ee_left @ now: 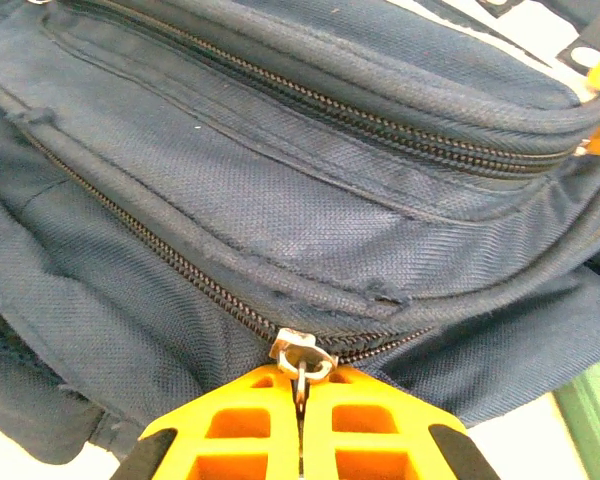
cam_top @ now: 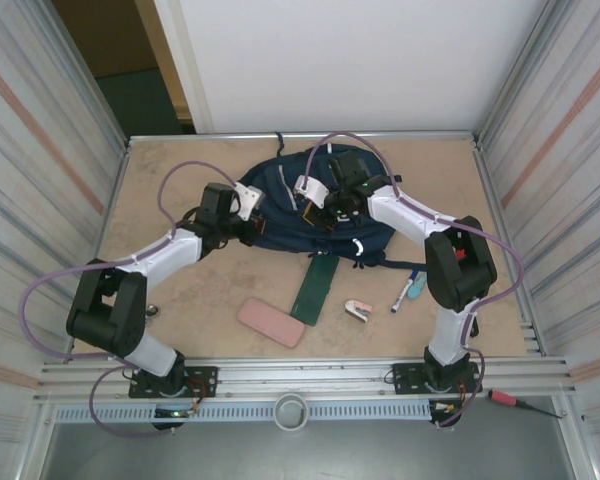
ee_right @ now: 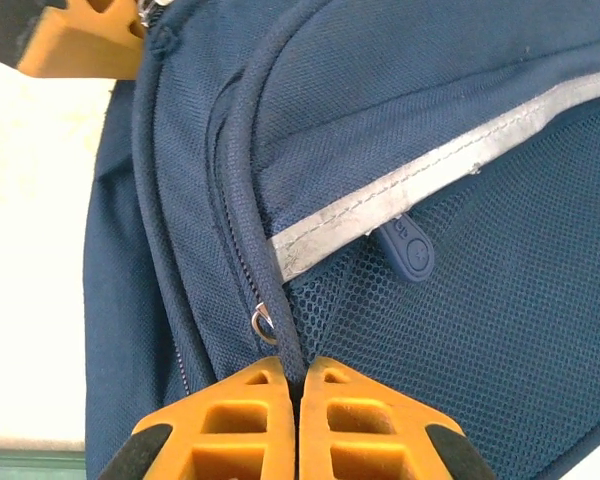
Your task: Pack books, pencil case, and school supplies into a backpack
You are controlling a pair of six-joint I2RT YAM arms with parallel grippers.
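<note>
- The left tool (ee_left: 302, 385) is squeezed shut on a small metal zipper pull (ee_left: 302, 352).
- That pull sits on the lower zipper of the blue backpack (ee_left: 280, 190), right at the tip of the left tool.
- The right tool (ee_right: 298, 385) is pressed narrow, and a thick round seam of the backpack is pinched in it.
- A little metal ring (ee_right: 263, 322) is seen on the zipper just beside the tip of the right tool.
- A grey shiny stripe (ee_right: 430, 170) and a small blue tab (ee_right: 408, 250) are seen a bit farther ahead of the right tool.
- The backpack is laid flat on the surface (cam_top: 180, 290) and is held at one side by each tool.
- A dark green flat box (cam_top: 315, 288) is laid behind the two tools, toward the arm bases, with one end just beside the backpack.
- A pink pencil case (cam_top: 270, 322) is laid next to that box, well apart from both tools.
- A blue-and-white marker (cam_top: 404, 295) and a small teal thing (cam_top: 417, 287) are laid side by side behind the right tool, near its arm.
- A small pink-and-white thing (cam_top: 358, 310) is laid between the marker and the green box.
</note>
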